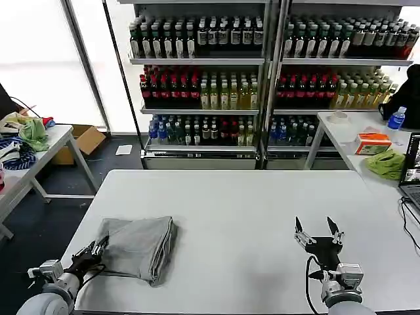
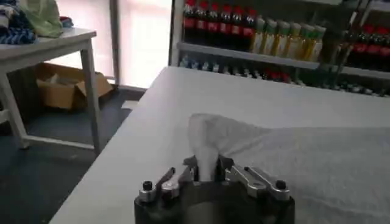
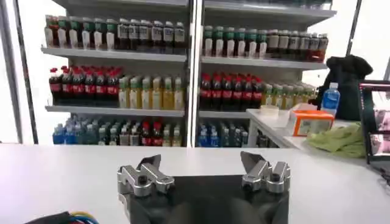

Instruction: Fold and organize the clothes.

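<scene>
A folded light grey shirt [image 1: 139, 246] lies on the white table [image 1: 236, 210] at the front left. My left gripper [image 1: 100, 247] is shut on the middle of the shirt's left edge, and in the left wrist view a pinch of grey cloth [image 2: 206, 143] rises between its fingers [image 2: 208, 167]. My right gripper [image 1: 318, 230] hovers over the bare table at the front right, open with nothing between its fingers [image 3: 201, 164].
Shelves of bottled drinks [image 1: 262, 79] stand behind the table. A side table at the left [image 1: 39, 151] carries green and patterned cloths. Another table at the right [image 1: 367, 141] holds a green cloth, an orange box and a blue bottle. A laptop edge [image 1: 412, 177] sits far right.
</scene>
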Controlling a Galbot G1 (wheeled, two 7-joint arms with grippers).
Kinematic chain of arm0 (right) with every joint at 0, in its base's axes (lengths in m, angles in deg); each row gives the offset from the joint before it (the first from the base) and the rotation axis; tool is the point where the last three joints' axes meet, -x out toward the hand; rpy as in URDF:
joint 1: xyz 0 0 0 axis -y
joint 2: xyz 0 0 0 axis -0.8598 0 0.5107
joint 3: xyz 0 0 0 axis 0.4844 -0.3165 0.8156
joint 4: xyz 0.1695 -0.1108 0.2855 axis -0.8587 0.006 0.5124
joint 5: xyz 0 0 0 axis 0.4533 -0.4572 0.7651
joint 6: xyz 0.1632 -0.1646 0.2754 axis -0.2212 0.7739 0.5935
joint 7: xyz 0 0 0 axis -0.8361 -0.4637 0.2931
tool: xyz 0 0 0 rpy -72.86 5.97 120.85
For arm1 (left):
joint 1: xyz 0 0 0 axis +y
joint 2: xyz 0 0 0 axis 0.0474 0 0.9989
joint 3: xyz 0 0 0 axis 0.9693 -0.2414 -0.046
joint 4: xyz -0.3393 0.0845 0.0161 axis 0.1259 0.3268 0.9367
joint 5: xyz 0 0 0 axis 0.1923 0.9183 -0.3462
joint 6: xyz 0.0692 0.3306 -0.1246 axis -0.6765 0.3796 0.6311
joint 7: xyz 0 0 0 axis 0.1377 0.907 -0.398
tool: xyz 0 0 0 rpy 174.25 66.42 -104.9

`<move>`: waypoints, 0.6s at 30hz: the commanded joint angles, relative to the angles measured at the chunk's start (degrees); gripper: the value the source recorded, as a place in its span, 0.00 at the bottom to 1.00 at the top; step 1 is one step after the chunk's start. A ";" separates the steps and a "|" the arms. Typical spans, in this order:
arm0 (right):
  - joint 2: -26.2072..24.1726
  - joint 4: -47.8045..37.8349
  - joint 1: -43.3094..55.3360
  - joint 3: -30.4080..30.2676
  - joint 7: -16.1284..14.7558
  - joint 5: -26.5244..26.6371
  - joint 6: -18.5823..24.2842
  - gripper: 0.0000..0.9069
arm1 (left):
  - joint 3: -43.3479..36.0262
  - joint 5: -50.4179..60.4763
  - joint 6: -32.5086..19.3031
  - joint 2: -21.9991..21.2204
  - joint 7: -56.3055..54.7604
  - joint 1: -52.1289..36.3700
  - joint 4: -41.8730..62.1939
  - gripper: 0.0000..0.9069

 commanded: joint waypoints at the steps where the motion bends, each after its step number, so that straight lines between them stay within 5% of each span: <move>1: -0.01 -0.26 0.52 -0.02 0.09 0.05 -0.06 1.00 | 0.19 2.76 -1.55 -0.10 -0.11 0.21 0.34 0.00; 7: -0.14 -0.55 1.30 -0.43 0.18 0.13 -0.21 1.00 | 4.95 4.68 -3.36 1.27 -1.12 -0.46 -0.52 0.00; 18: -1.23 -1.58 3.09 -1.47 0.23 0.85 -0.27 1.00 | 17.29 7.18 -4.59 11.45 -0.25 -0.97 2.33 0.00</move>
